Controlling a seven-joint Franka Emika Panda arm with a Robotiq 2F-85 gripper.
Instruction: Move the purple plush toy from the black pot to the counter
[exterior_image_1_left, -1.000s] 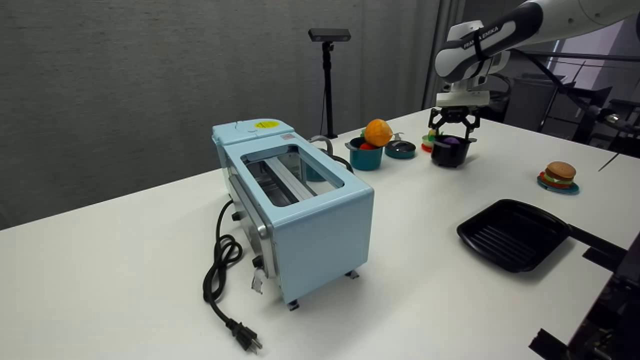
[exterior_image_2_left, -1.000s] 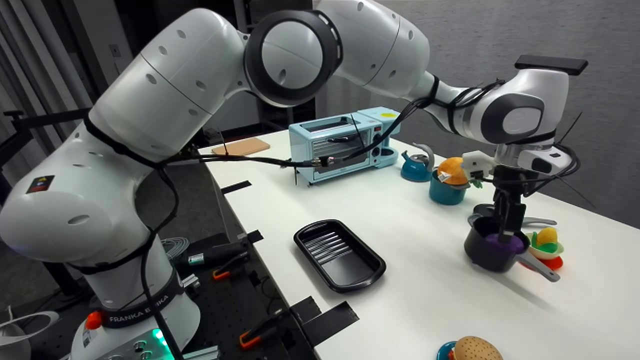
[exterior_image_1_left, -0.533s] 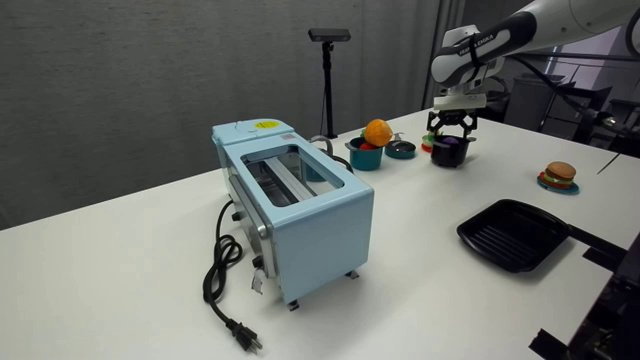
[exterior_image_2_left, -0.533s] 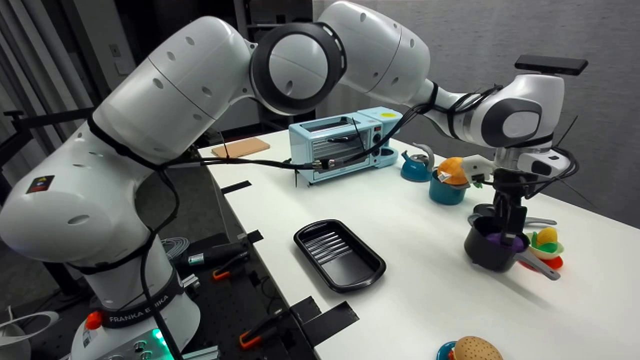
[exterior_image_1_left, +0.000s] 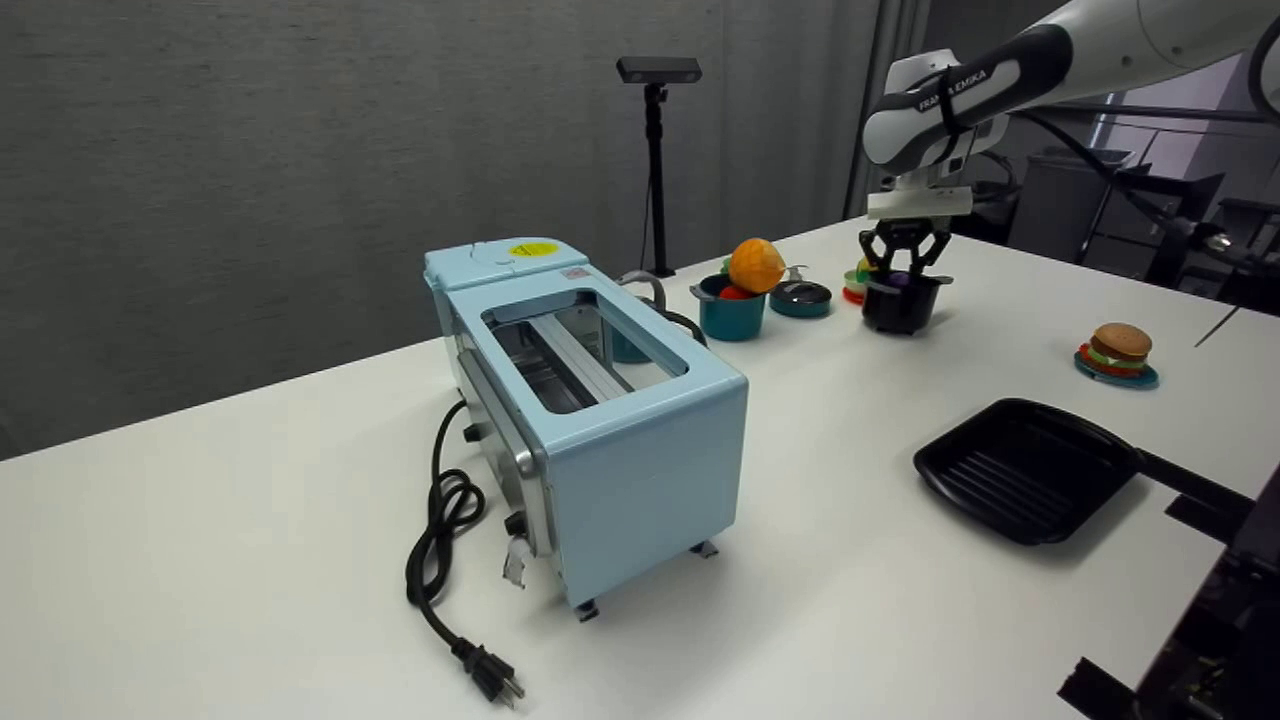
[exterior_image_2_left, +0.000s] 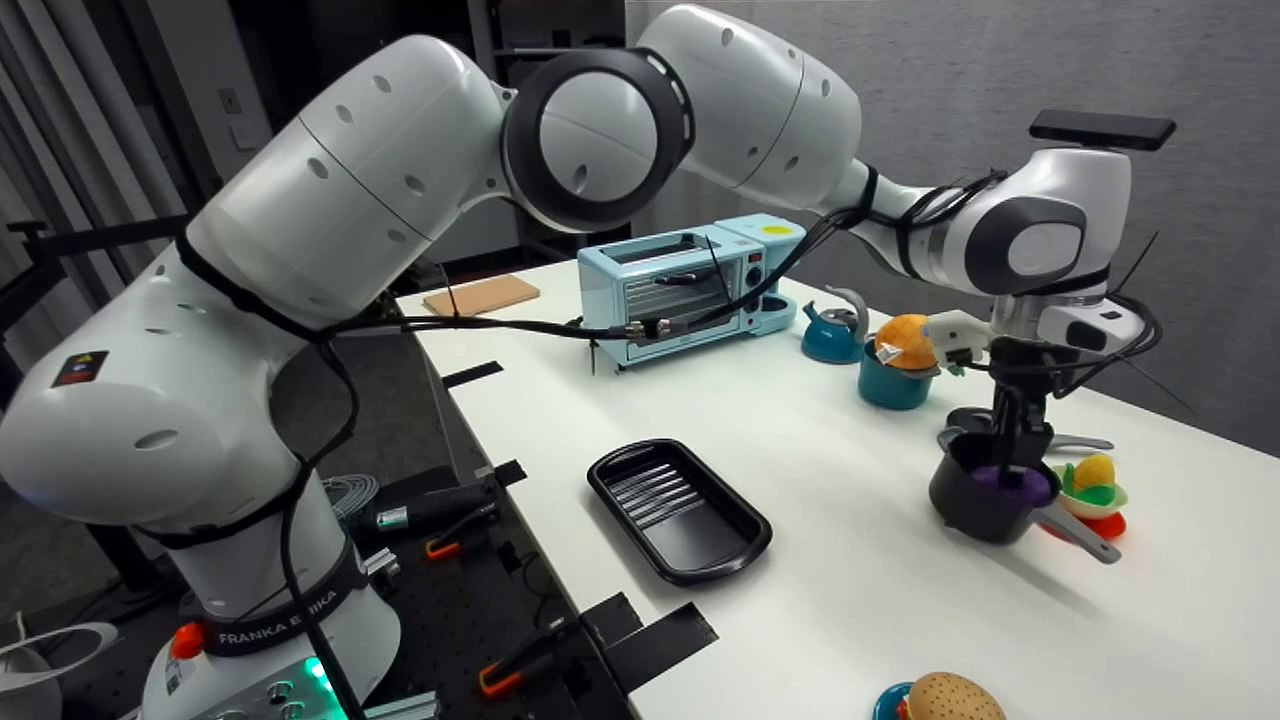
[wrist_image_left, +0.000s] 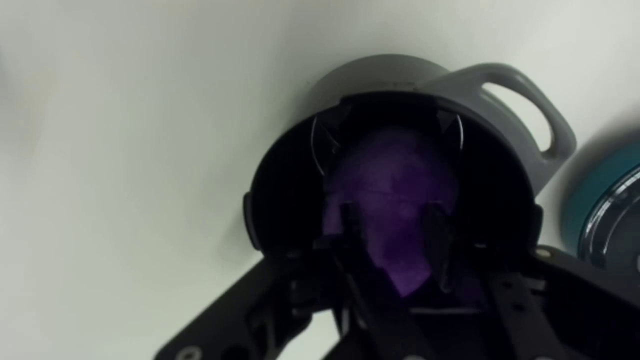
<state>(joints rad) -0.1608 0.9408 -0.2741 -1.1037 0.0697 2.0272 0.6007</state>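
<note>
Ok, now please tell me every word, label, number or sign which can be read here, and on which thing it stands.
"FRAN A EMIKA": on the robot arm, one letter covered.
"FRANKA E IKA": on the dark band low on the robot arm, one letter covered.
Too small to read: yellow label and small label on the blue toaster; dark sticker on the robot arm; green-white label on the black device.
Wrist view: nothing readable.

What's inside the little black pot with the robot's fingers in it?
A purple plush toy sits inside the black pot; the robot's fingers cover part of it. The bottom is hidden by the toy and deep shadow, so anything underneath can't be seen.
</note>
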